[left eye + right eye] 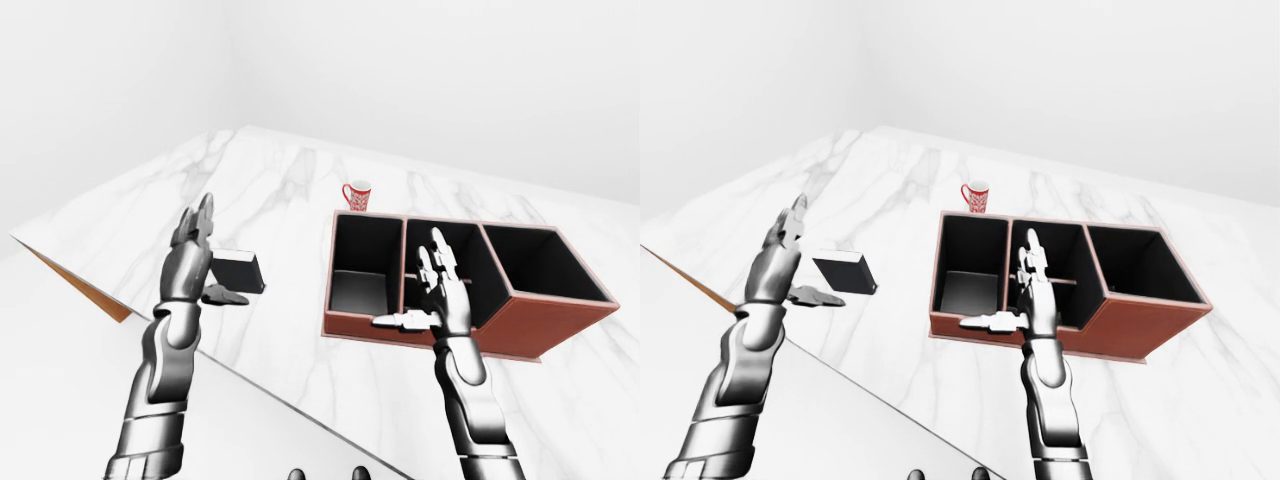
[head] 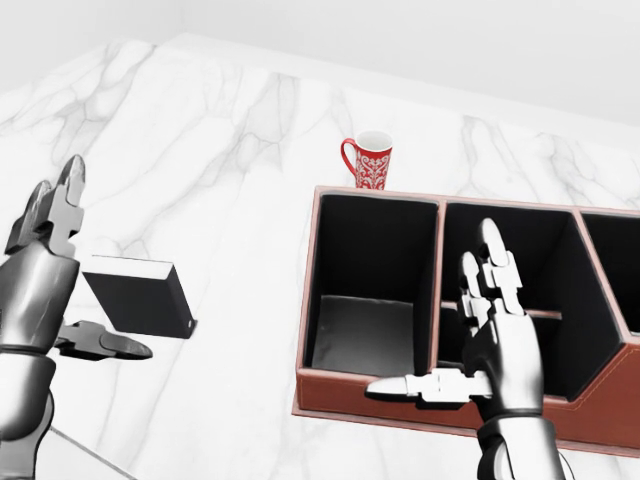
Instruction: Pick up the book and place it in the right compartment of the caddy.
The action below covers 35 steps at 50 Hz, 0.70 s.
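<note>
Setting: a white marble table (image 2: pixel 230 130) under a plain pale wall, seen from above over the robot's two silver arms.
Book: a dark book (image 2: pixel 140 297) with a pale page edge stands upright on the marble at the left of the head view, well apart from the caddy.
Caddy: a brown leather caddy (image 2: pixel 420 408) with a black lining sits on the marble at the right of the head view. It has four compartments, two of them in the middle, one behind the other; the right compartment (image 1: pixel 540 262) shows whole only in the eye views.
Mug: a red and white patterned mug (image 2: pixel 369 160) stands upright just above the caddy's top rim in the head view, handle to the left.
Left hand: the left hand (image 2: pixel 45 290) is raised at the left edge of the head view, just beside the book. Its fingers (image 2: pixel 65 200) point up and its thumb sticks out sideways below the book's lower edge (touching or not, I cannot tell). The hand is spread and grips nothing.
Right hand: the right hand (image 2: pixel 490 345) is raised over the caddy's lower wall, near the middle compartments. Its fingers (image 2: pixel 495 260) point up, its thumb points left, and it holds nothing.
</note>
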Available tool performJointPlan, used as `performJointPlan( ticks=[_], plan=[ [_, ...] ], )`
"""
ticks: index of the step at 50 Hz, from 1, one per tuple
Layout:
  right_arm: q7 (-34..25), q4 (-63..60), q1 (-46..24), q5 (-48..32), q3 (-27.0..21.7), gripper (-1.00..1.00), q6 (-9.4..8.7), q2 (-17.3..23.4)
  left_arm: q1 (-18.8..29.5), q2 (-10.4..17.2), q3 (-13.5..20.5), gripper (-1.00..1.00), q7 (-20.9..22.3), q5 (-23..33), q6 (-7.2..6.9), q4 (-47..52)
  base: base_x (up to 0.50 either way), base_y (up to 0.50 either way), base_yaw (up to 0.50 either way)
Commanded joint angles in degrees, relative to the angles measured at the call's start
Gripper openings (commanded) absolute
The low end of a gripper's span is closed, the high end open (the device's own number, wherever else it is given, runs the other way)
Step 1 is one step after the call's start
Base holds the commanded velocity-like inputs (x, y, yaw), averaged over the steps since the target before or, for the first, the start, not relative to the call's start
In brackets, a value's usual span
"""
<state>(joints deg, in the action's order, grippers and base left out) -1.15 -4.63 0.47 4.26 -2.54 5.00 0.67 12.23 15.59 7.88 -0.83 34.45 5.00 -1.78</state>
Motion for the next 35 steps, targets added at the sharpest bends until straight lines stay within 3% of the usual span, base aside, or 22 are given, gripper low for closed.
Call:
performJointPlan(
  ticks=[1,8,19,25,35],
  plan=[
    [-0.11,0.04,0.18,-0.17,0.00,1.00,0.00,0.02,6.49,8.06,0.57,1.00,-3.11,31.60,0.00,-12.50,0.00,0.00,0.00],
    [-0.07,-0.26,0.31,-0.49,0.17,1.00,0.00,-0.04,7.33,9.54,0.56,1.00,-1.43,34.72,0.00,-14.19,0.00,0.00,0.00],
    [-0.17,-0.27,0.31,-0.55,0.21,1.00,0.00,-0.05,8.86,10.96,1.24,1.00,11.65,32.59,0.00,-14.33,0.00,0.00,0.00],
    [-0.32,0.27,0.13,-0.52,0.21,1.00,0.00,0.00,12.44,10.38,0.42,1.00,12.02,31.98,0.00,-17.07,0.00,0.00,0.00],
    [-0.54,-0.03,0.48,-0.66,0.32,1.00,0.00,-0.02,17.01,9.55,-2.33,1.00,8.40,35.06,0.00,-24.12,0.00,0.00,0.00]
  ],
)
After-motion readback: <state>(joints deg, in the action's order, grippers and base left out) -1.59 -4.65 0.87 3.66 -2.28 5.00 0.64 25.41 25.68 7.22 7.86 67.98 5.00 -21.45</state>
